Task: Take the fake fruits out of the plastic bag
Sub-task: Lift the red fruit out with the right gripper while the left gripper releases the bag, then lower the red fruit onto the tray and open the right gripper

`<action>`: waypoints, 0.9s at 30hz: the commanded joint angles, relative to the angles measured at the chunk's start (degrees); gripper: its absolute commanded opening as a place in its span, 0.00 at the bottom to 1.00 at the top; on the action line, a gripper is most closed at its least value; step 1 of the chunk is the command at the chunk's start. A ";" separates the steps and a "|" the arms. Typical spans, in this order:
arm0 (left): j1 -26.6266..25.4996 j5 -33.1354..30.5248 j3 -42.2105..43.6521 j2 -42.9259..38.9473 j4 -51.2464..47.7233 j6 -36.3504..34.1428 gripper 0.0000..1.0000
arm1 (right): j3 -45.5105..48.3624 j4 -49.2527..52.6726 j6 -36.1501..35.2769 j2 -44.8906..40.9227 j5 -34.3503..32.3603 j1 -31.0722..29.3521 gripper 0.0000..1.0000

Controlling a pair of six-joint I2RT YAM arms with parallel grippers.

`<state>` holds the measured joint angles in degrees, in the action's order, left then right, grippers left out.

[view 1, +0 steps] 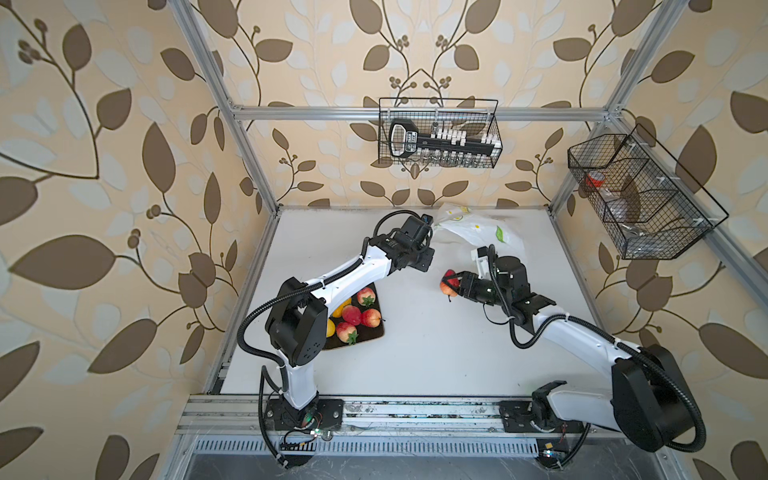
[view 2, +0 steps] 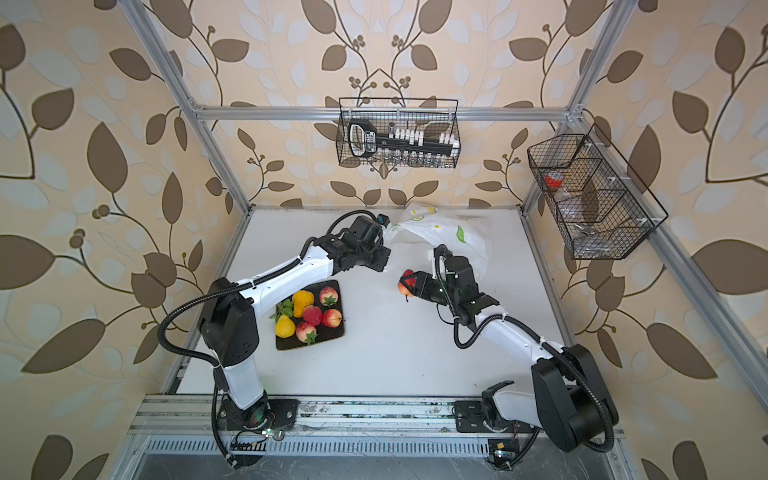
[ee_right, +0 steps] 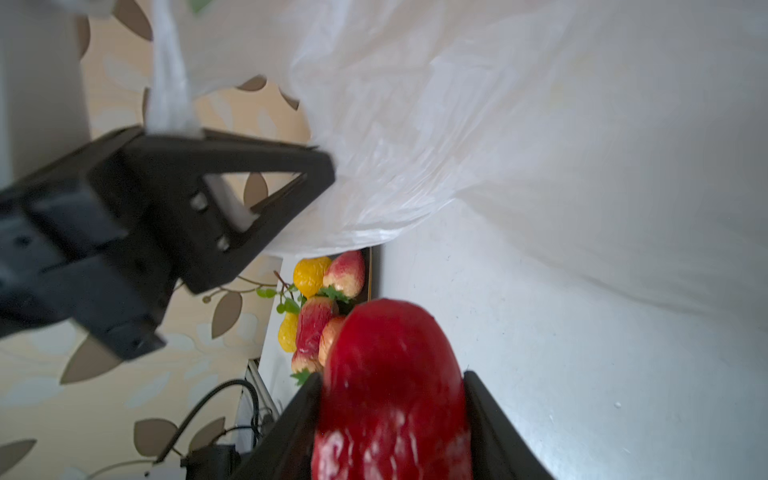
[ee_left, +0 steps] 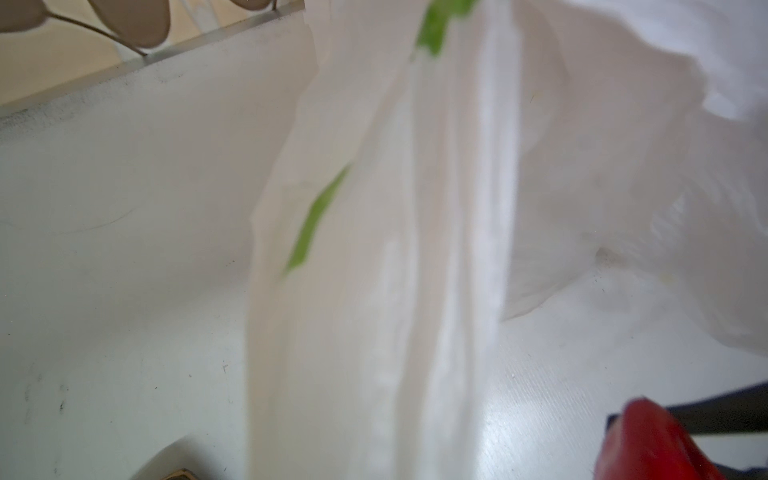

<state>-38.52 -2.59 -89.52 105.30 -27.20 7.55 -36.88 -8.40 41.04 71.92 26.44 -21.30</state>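
Nearly done: six fake fruits (view 2: 312,314) on dark tray (view 2: 332,333) at 8 o'clock, right gripper (ee_right: 390,378) clamps the red apple (view 1: 449,285) near centre, left gripper (view 1: 431,226) pinches plastic bag (view 1: 478,230) handle at 1 o'clock, bag looks empty, only drop-off left.

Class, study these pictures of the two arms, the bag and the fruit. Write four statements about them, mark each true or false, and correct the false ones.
1. The right gripper holds a red apple. True.
2. The left gripper stands open above the tray. False: it is shut on the plastic bag.
3. Six fruits lie on the tray. True.
4. The plastic bag lies on the tray. False: it is at the far side of the table, apart from the tray.
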 commanded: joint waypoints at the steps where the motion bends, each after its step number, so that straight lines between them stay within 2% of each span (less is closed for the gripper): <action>1: 0.85 1.93 -2.07 0.22 0.34 -1.06 0.00 | 1.18 5.67 -11.51 -2.31 1.62 -1.88 0.49; 4: 0.91 2.63 -1.80 -0.04 0.76 -1.27 0.11 | 0.26 8.44 -16.51 -3.81 1.79 -3.80 0.49; 8: 0.91 4.01 -0.61 -2.97 0.10 -1.49 0.38 | -0.82 10.40 -21.59 -6.02 1.78 -5.22 0.49; 11: 0.95 4.42 1.64 -7.59 -1.11 -2.93 0.64 | -0.70 10.16 -24.75 -7.57 1.35 -5.98 0.50; 16: 0.93 5.49 5.90 -17.54 -3.16 -4.35 0.88 | -3.20 10.68 -28.21 -6.99 1.05 -9.24 0.50; 17: 0.93 5.67 6.66 -19.70 -3.63 -4.01 0.98 | -4.13 11.02 -28.90 -6.35 0.43 -10.43 0.50; 19: 0.92 4.78 8.11 -24.61 -4.56 -2.82 0.99 | -6.42 12.22 -30.27 -4.80 -1.15 -13.43 0.50; 21: 0.96 1.23 9.87 -29.42 -5.11 -0.87 0.99 | -8.96 13.17 -31.25 -2.84 -3.69 -16.84 0.50; 27: 2.71 -24.62 13.82 -42.16 -9.44 7.50 0.99 | -19.99 14.35 -30.20 7.45 -12.54 -29.06 0.50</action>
<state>-37.50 -12.14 -77.19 66.26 -33.19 10.00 -52.51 4.64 11.88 75.68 19.70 -46.70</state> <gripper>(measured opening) 0.989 0.501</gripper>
